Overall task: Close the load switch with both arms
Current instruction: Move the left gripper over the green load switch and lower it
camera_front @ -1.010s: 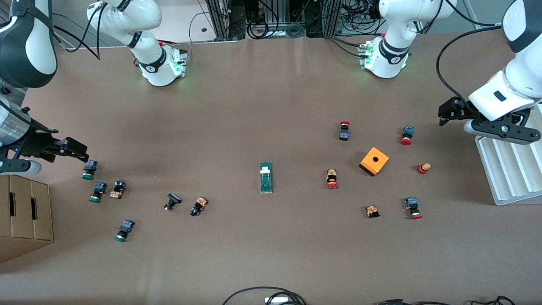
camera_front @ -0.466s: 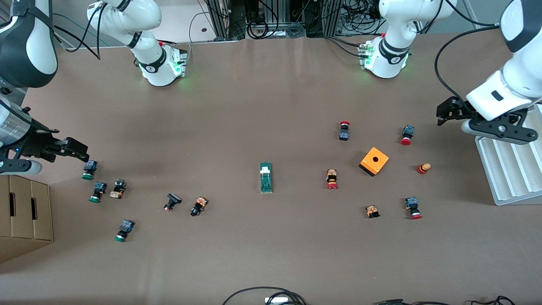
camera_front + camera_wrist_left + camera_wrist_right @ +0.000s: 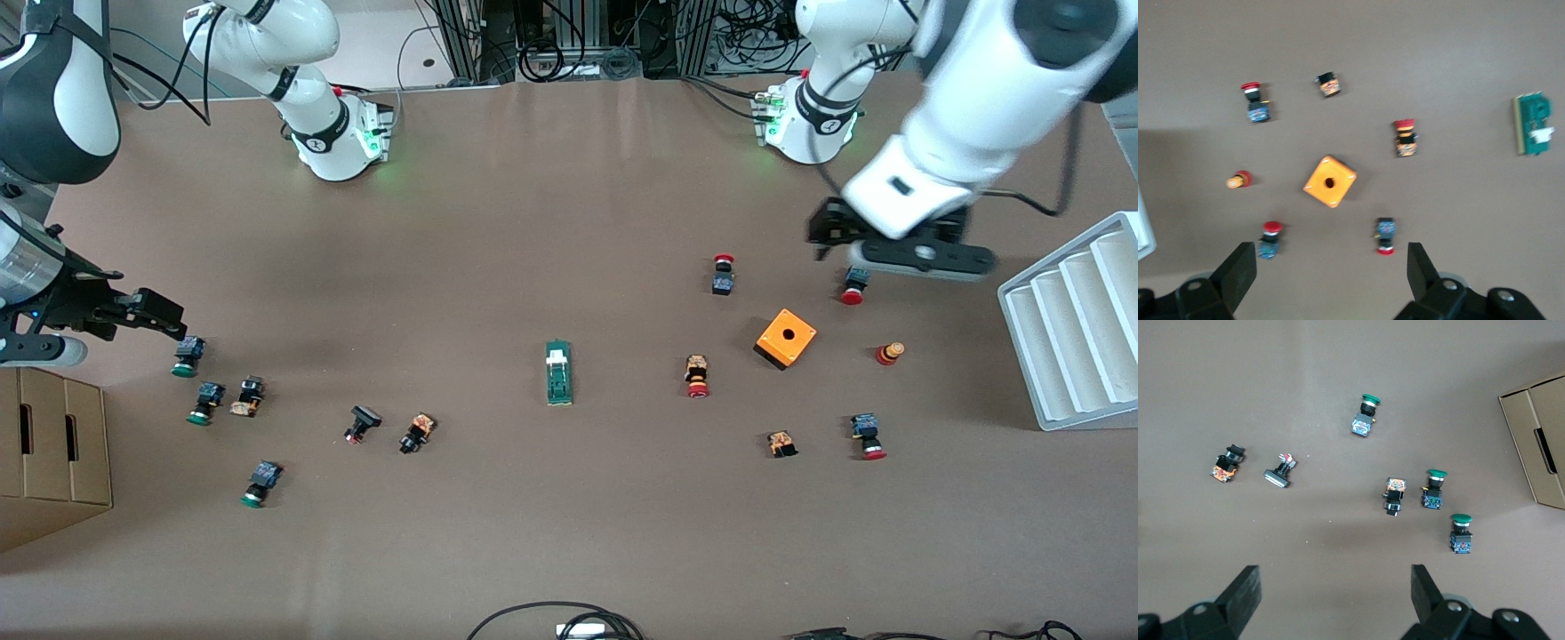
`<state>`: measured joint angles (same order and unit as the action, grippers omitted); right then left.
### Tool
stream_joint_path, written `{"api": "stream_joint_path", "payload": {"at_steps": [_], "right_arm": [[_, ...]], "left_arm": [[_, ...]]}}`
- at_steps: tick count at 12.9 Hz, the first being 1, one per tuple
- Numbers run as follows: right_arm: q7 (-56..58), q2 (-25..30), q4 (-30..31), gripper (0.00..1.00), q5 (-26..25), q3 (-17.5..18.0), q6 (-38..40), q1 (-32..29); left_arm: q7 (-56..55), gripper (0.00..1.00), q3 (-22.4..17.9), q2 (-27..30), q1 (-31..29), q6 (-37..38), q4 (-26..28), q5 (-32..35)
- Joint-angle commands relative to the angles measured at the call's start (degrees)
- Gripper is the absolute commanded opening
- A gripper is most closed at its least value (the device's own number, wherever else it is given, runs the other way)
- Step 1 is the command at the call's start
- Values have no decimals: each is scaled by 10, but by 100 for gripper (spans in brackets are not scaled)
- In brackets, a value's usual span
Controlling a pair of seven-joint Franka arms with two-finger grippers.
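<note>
Brown matting covers the table (image 3: 533, 222) in the front view; cables and metal racks are seen along the top edge, past the two arm bases. The load switch (image 3: 558, 372) lies flat near the table's middle, nearer the camera than both bases. The orange box (image 3: 786, 338) sits toward the left arm's end, among red-capped buttons. The left gripper (image 3: 827, 233) hangs over the table just beside one red-capped button (image 3: 855, 286), which is partly hidden by the wrist. The right gripper (image 3: 160, 311), empty, is held over the right arm's end, near a green-capped button (image 3: 187, 356). A cardboard box (image 3: 53, 444) and a white ribbed tray (image 3: 1067, 329) are cut off at the sides.

In the left wrist view, the left gripper (image 3: 1328, 270) is spread wide and holds nothing; the items below are blurred. The load switch (image 3: 1533, 123) appears well apart from the orange box (image 3: 1330, 181).

In the right wrist view, the right gripper (image 3: 1335, 590) is likewise wide apart and empty above scattered buttons; the cardboard box (image 3: 1538, 447) is cut off.
</note>
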<state>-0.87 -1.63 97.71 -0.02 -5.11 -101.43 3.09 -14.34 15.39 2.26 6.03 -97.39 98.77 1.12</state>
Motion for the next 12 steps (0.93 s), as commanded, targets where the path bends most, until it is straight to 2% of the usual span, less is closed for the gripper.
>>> {"api": "stream_joint_path", "payload": {"at_steps": [1,5,7,9,12], "right_arm": [[4,-1,-2,100,-9,0,-4,-1],[3,-6,-2,100,-11,0,0,1],[3,-9,-2,100,-13,0,0,1],[3,-11,-2,100,-14,0,0,1],[5,-14,-2,100,-9,1,0,0]], "left_arm": [[-117,100,50,-17,-2,-40,-2,4],[-271,100,110,-42,1,-99,0,19],[-355,100,129,-71,27,-139,0,76],[-490,100,129,-108,83,-189,0,145],[-688,100,129,-179,167,-220,-2,305]]}}
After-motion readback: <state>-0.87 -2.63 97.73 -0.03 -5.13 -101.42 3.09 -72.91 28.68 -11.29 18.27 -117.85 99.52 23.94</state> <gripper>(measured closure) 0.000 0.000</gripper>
